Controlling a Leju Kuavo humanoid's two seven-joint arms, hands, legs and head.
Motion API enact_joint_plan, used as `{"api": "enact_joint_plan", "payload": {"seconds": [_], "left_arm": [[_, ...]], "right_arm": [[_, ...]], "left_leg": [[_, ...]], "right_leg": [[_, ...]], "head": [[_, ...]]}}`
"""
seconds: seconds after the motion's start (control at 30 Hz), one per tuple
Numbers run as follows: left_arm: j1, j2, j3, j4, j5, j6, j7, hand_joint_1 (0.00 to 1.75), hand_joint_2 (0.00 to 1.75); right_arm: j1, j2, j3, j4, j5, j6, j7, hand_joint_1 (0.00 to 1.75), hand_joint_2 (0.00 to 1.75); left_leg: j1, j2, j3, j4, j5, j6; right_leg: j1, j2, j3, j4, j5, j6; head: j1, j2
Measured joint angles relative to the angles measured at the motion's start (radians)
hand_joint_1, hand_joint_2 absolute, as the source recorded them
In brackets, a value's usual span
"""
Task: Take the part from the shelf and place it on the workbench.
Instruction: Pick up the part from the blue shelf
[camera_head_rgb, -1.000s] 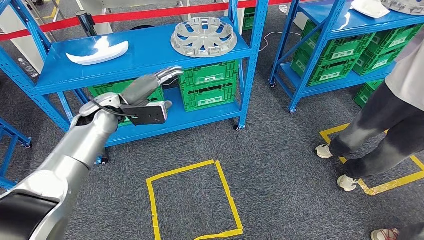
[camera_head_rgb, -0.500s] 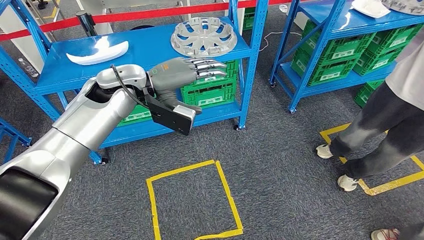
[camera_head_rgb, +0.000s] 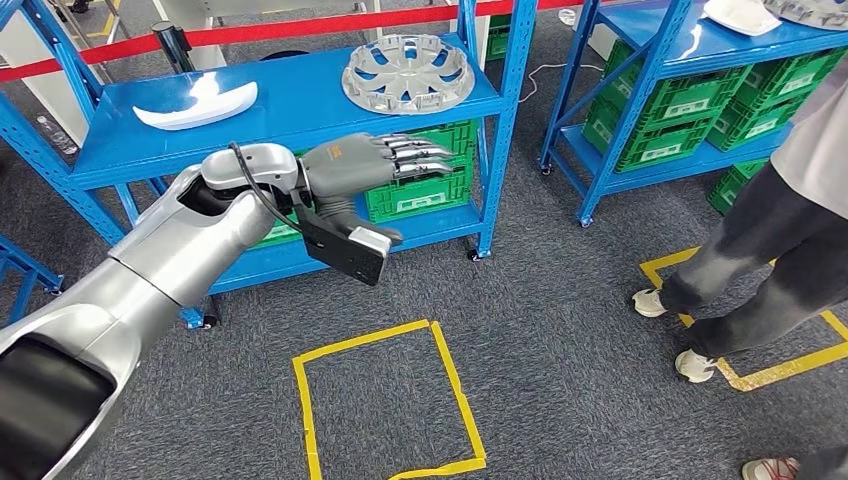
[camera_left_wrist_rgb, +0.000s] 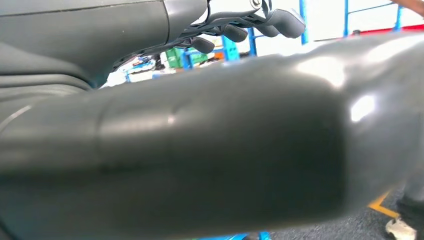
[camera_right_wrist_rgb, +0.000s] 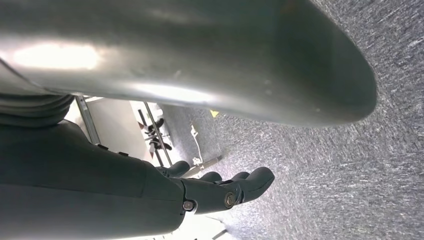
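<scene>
On the blue shelf's (camera_head_rgb: 290, 105) top deck, close to its right-hand edge, the silver wheel cover (camera_head_rgb: 407, 73) I take to be the part lies flat and untouched, set near the front edge where a reach can meet it. I have the left hand (camera_head_rgb: 375, 160) raised in front of that edge, below the cover, fingers (camera_head_rgb: 425, 152) stretched out and apart, holding nothing, apparently lined up for the pick. A white curved panel (camera_head_rgb: 195, 103) rests toward the deck's left end. My right hand (camera_right_wrist_rgb: 220, 192) hangs over the carpet, fingers loosely apart, empty.
</scene>
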Motion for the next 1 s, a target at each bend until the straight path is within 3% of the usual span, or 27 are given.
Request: {"api": "enact_joint_plan", "payload": {"seconds": [0.4, 0.67, 0.77, 0.87, 0.93, 1.0], "left_arm": [[-0.002, 0.012, -0.041, 0.062, -0.014, 0.049, 0.067, 0.0, 0.0], [-0.006, 0.003, -0.061, 0.122, -0.028, 0.064, 0.082, 0.0, 0.0], [-0.007, 0.001, -0.066, 0.133, -0.03, 0.064, 0.082, 0.0, 0.0], [-0.013, -0.002, -0.068, 0.141, -0.029, 0.064, 0.087, 0.0, 0.0], [-0.021, -0.006, -0.069, 0.145, -0.029, 0.065, 0.092, 0.0, 0.0], [-0.026, -0.01, -0.07, 0.149, -0.028, 0.065, 0.093, 0.0, 0.0]], "right_arm": [[0.0, 0.0, 0.0, 0.003, 0.007, 0.0, 0.0, 0.0, 0.0], [0.0, 0.0, 0.0, 0.004, 0.01, -0.004, 0.0, 0.0, 0.0], [0.0, 0.0, -0.001, 0.006, 0.01, -0.006, 0.0, 0.0, 0.0], [-0.002, 0.0, -0.001, 0.008, 0.01, -0.008, 0.0, 0.0, 0.0], [-0.003, 0.0, -0.001, 0.008, 0.01, -0.008, 0.0, 0.0, 0.0], [-0.002, -0.001, -0.001, 0.008, 0.011, -0.007, 0.0, 0.0, 0.0]], "left_leg": [[0.0, 0.0, 0.0, 0.0, 0.0, 0.0], [-0.006, 0.0, 0.0, 0.002, -0.001, 0.002], [-0.011, 0.0, -0.001, 0.003, -0.003, 0.007], [-0.011, 0.0, 0.004, -0.012, 0.001, 0.019], [-0.004, 0.002, 0.014, -0.031, 0.008, 0.029], [-0.002, 0.003, 0.019, -0.038, 0.009, 0.034]], "right_leg": [[-0.001, 0.0, 0.0, 0.0, 0.0, 0.001], [-0.009, 0.0, -0.001, -0.001, 0.002, 0.003], [-0.014, 0.0, -0.001, -0.002, 0.002, 0.008], [-0.014, 0.0, 0.0, -0.004, 0.0, 0.017], [-0.013, -0.002, -0.029, 0.048, -0.02, 0.021], [-0.015, -0.002, -0.106, 0.169, -0.059, 0.023]], "head": [[0.0, 0.0], [0.0, 0.0], [0.0, 0.0], [0.0, 0.0], [0.003, 0.0], [0.006, 0.0]]}}
